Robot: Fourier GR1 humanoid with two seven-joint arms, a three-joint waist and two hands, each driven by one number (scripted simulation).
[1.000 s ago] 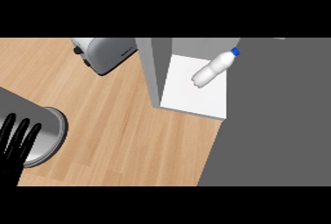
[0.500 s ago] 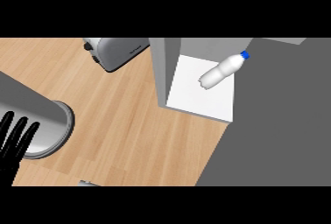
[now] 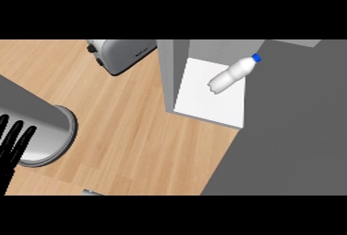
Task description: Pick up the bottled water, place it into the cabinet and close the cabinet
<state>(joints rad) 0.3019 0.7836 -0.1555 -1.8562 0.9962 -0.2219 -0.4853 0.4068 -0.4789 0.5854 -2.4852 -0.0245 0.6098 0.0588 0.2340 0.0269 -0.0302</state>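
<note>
The water bottle (image 3: 232,75), white with a blue cap, lies tilted on the white floor of the cabinet (image 3: 203,103) at the upper right, cap pointing up-right. The cabinet's grey side wall (image 3: 171,73) stands to the bottle's left. My left hand (image 3: 12,147) shows at the left edge, fingers straight and pointing up, far from the bottle and holding nothing. My right hand appears in no view. The cabinet door cannot be made out apart from the large grey surface (image 3: 291,137) at the right.
A silver toaster (image 3: 122,54) stands on the wooden counter (image 3: 136,133) at the top, left of the cabinet. A grey metal pot or canister (image 3: 37,133) lies at the left beside my left hand. A small grey object (image 3: 92,192) peeks in at the bottom.
The whole view has shifted: cabinet, bottle and toaster sit further right in the picture, the grey canister shows more. My left hand stays at the left edge.
</note>
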